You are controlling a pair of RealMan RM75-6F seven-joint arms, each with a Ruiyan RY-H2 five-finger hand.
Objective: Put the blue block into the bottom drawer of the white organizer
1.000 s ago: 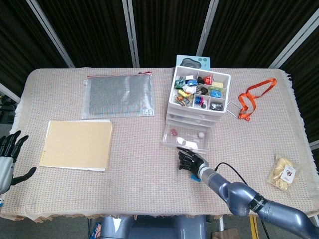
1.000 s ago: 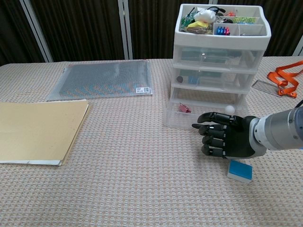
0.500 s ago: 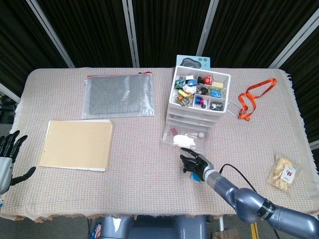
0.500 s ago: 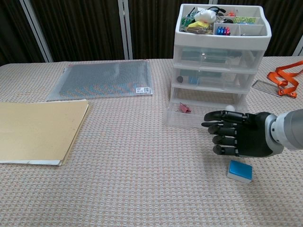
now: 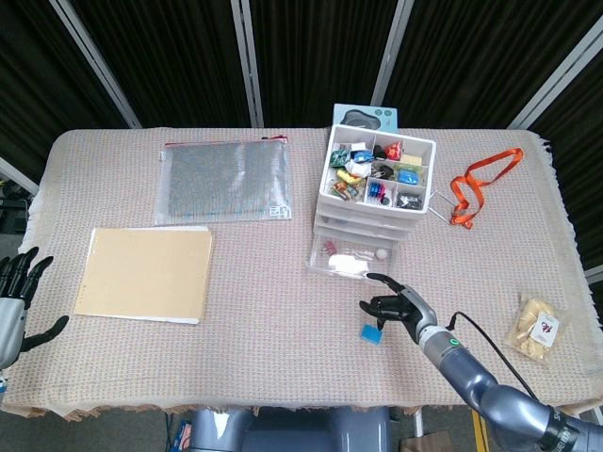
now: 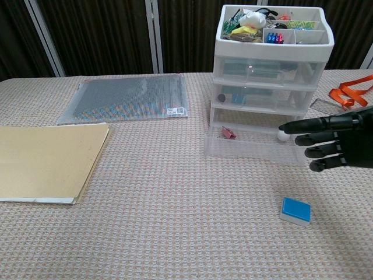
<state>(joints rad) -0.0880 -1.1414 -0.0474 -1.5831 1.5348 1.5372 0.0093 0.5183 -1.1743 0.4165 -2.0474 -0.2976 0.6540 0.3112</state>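
The blue block (image 6: 295, 210) lies flat on the tablecloth in front of the white organizer (image 6: 271, 64); in the head view the blue block (image 5: 371, 333) sits just left of my right hand (image 5: 400, 305). The organizer's bottom drawer (image 6: 253, 144) is pulled out, with a small red item and a white ball inside. My right hand (image 6: 338, 142) hovers open, fingers spread, above and to the right of the block, near the drawer's right front corner. My left hand (image 5: 14, 287) is open at the table's far left edge.
A tan folder (image 5: 146, 273) and a mesh zip pouch (image 5: 224, 181) lie on the left half. An orange lanyard (image 5: 476, 184) lies right of the organizer (image 5: 370, 193), a snack bag (image 5: 537, 329) at the right edge. A teal box (image 5: 366, 117) stands behind the organizer.
My right hand has drawn back to the right, away from the block, uncovering it in the head view. The block and drawer have not moved. The left hand is still.
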